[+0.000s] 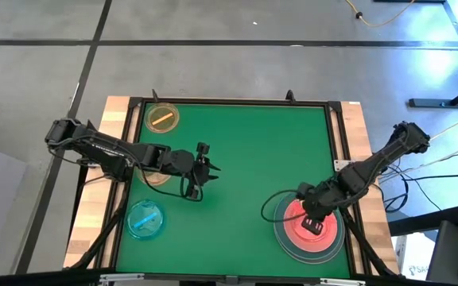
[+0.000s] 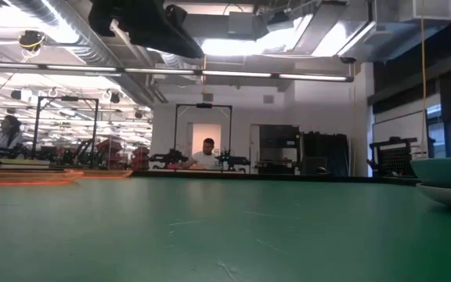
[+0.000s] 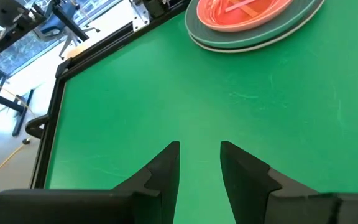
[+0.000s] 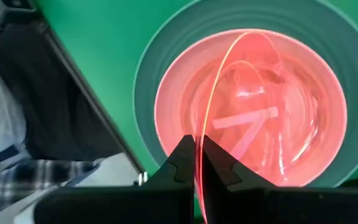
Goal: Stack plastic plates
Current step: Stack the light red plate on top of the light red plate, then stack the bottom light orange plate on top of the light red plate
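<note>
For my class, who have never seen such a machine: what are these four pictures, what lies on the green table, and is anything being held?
This is a robot with two dark arms at a green table. One picture looks straight down from above, one looks level across the tabletop into the room, and two come from cameras on the arms' wrists.

The right gripper has its jaws shut on a small clear pink plate, held on edge over a pink plate that rests on a stack of larger grey and pale-teal plates.

The left gripper hangs open and empty over the middle of the table. Near the left side lie a small yellow plate and a small blue plate.
</note>
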